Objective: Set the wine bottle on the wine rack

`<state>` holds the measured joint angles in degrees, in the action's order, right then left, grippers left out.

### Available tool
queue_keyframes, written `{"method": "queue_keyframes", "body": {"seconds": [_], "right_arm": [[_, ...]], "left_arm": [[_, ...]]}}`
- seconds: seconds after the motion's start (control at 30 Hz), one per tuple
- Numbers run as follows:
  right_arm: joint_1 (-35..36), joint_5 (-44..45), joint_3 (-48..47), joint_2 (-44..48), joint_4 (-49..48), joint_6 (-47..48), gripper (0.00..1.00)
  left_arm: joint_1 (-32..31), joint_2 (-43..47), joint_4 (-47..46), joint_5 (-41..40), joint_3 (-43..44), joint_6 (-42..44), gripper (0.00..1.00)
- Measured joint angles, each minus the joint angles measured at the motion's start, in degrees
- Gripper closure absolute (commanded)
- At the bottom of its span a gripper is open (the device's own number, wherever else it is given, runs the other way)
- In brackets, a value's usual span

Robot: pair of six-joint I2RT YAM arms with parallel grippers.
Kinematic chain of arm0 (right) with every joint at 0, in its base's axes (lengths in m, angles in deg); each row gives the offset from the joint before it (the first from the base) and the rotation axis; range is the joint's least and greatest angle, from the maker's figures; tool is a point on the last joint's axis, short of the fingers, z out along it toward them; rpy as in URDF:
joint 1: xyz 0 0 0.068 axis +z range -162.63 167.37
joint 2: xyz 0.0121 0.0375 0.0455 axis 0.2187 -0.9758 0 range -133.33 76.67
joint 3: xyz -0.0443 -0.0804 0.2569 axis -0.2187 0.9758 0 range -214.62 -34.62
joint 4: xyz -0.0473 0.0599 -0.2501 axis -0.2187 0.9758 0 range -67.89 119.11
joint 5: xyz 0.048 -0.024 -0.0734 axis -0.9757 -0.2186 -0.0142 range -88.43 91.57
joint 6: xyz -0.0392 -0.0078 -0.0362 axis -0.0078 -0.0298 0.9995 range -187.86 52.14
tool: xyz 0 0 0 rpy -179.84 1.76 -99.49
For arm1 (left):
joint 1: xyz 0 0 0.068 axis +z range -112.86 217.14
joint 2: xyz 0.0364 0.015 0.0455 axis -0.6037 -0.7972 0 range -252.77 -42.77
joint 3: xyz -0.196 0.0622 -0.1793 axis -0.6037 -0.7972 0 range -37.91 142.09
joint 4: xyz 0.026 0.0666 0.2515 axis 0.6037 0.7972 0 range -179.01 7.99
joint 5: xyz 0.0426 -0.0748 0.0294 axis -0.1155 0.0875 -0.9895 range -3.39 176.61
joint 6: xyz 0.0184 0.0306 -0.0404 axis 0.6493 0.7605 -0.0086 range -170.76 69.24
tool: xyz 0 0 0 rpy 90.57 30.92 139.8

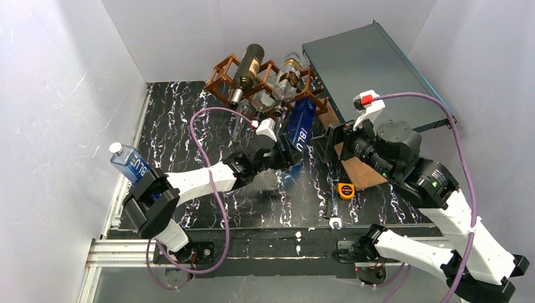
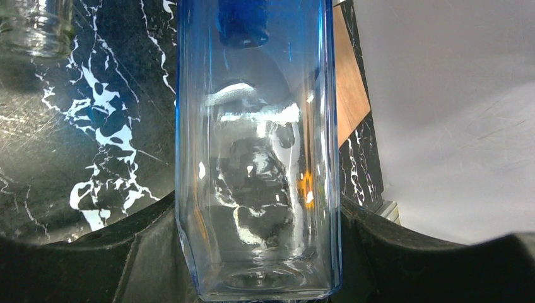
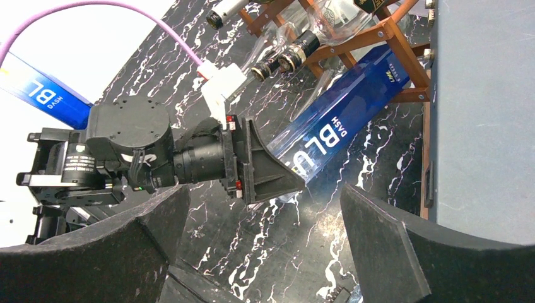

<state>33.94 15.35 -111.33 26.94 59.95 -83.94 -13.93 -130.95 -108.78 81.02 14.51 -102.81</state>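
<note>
My left gripper (image 1: 287, 153) is shut on the base end of a square blue glass bottle (image 1: 301, 126) marked "BLU". The bottle slants up toward the reddish-brown wooden wine rack (image 1: 222, 72) at the back, its neck end at the rack's lower right opening. In the left wrist view the bottle (image 2: 258, 158) fills the middle between my two black fingers (image 2: 142, 252). The right wrist view shows the bottle (image 3: 344, 129) reaching into the rack (image 3: 394, 31). My right gripper (image 3: 265, 249) is open and empty above the table, right of the left gripper.
The rack holds a dark bottle (image 1: 247, 68) and clear bottles (image 1: 287, 76). A large dark grey flat panel (image 1: 372, 69) leans at the back right over a brown board (image 1: 359, 169). Another blue bottle (image 1: 129, 163) stands at the left. A yellow tape measure (image 1: 345, 189) lies near the front.
</note>
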Motion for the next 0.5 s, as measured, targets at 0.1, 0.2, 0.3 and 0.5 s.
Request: {"method": "queue_keyframes", "body": {"seconds": [0.1, 0.2, 0.3, 0.5], "right_arm": [[0.00, 0.00, -0.02, 0.13, 0.00, 0.00, 0.01], [0.00, 0.02, -0.02, 0.26, 0.02, 0.09, 0.02], [0.00, 0.07, -0.02, 0.31, 0.02, 0.20, 0.01], [0.00, 0.22, -0.02, 0.28, 0.04, 0.26, 0.02]], "left_arm": [[0.00, -1.51, -0.81, -0.37, 1.11, 0.02, 1.00], [0.17, -3.04, -1.25, -0.83, 2.36, 0.07, 1.00], [0.66, -4.13, -1.40, -1.05, 3.28, 0.07, 1.00], [1.84, -7.28, -2.93, -1.42, 5.20, 0.04, 1.00]]}}
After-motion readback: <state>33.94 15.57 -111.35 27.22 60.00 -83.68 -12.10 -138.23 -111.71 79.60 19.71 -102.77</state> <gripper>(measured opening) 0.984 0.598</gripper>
